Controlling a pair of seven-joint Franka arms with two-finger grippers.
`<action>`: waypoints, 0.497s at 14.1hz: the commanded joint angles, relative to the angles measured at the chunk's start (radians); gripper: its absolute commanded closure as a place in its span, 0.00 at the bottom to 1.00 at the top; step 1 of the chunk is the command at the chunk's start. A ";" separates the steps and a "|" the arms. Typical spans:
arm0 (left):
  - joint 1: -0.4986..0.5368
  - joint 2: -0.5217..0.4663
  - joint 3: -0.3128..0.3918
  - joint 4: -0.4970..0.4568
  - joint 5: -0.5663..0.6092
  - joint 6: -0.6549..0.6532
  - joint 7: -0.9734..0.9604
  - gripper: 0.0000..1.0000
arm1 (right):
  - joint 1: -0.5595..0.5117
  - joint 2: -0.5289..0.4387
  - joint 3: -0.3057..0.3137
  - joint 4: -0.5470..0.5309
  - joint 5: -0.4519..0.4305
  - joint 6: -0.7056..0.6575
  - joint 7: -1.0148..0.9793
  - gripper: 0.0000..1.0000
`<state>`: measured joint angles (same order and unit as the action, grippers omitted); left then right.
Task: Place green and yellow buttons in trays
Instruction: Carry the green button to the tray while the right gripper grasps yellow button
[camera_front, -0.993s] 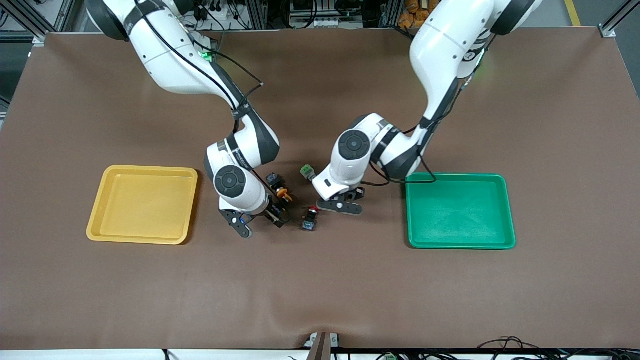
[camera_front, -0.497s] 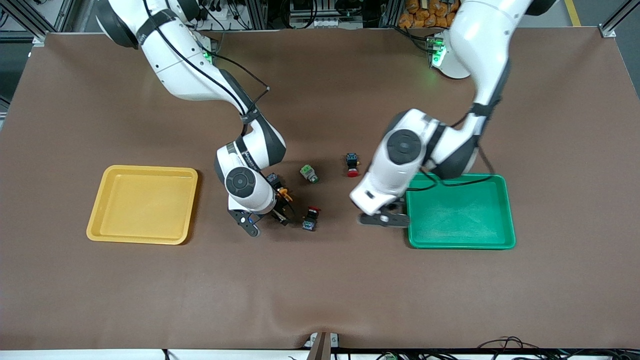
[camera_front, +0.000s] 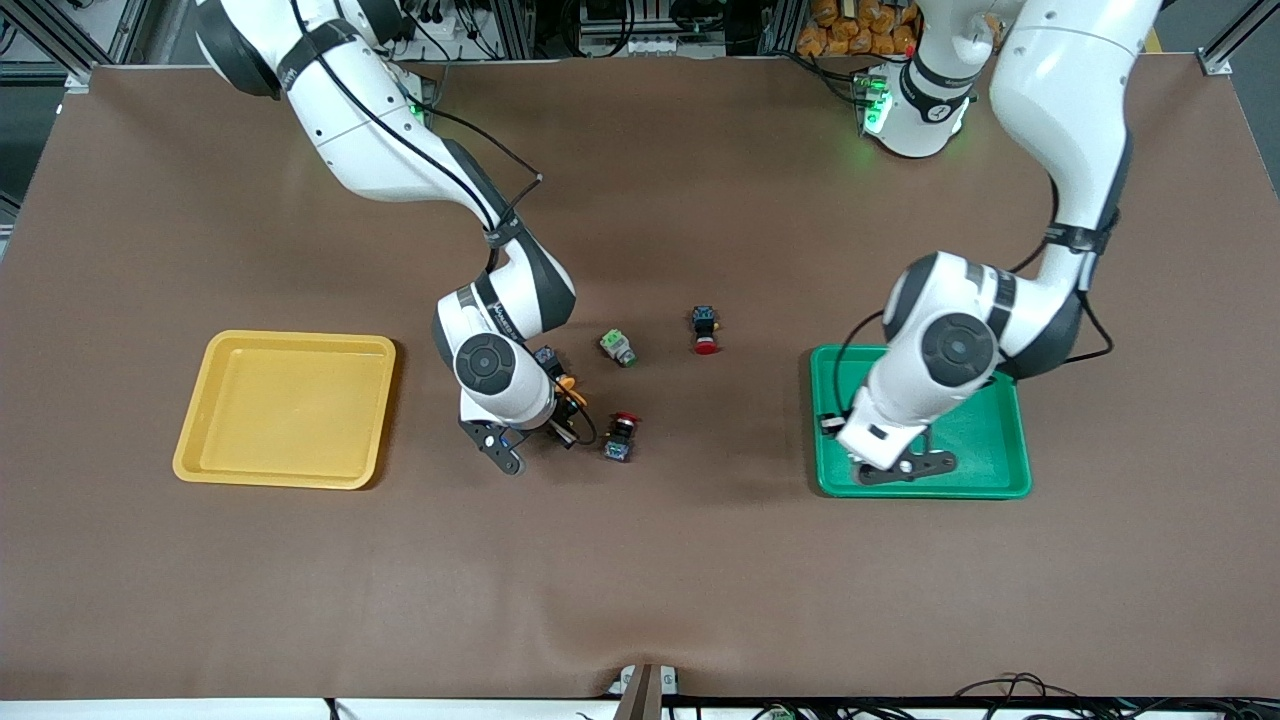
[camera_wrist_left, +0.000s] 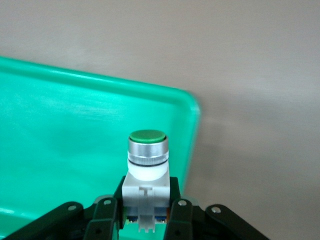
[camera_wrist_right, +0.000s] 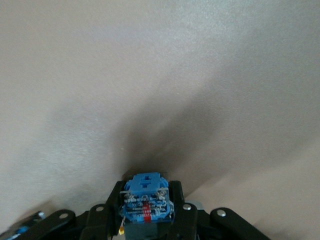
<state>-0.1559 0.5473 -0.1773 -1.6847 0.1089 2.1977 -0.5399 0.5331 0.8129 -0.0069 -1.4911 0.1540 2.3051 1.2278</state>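
Note:
My left gripper is shut on a pale-green button with a green cap, held upright over the green tray, above the corner nearest the camera and the table's middle. My right gripper is low at the table's middle, shut on the black-blue body of a yellow button. A second yellow button lies beside that wrist. A second pale-green button lies on the mat. The yellow tray holds nothing.
Two red-capped dark switches lie on the brown mat: one between the loose green button and the green tray, one just beside my right gripper, toward the left arm's end.
My left arm has swung from the table's middle to over the green tray, carrying the green button. My right gripper has shifted only slightly and stays low.

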 joint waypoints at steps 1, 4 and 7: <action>0.100 -0.015 -0.014 -0.052 0.014 0.011 0.076 1.00 | -0.042 0.005 -0.002 0.125 0.091 -0.195 0.001 1.00; 0.165 -0.004 -0.013 -0.088 0.015 0.026 0.144 1.00 | -0.131 -0.018 -0.002 0.184 0.095 -0.373 -0.072 1.00; 0.209 -0.003 -0.010 -0.148 0.020 0.082 0.165 1.00 | -0.227 -0.056 -0.005 0.180 0.090 -0.496 -0.281 1.00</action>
<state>0.0282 0.5554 -0.1772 -1.7872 0.1089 2.2369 -0.3864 0.3750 0.7884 -0.0258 -1.3023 0.2231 1.8899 1.0556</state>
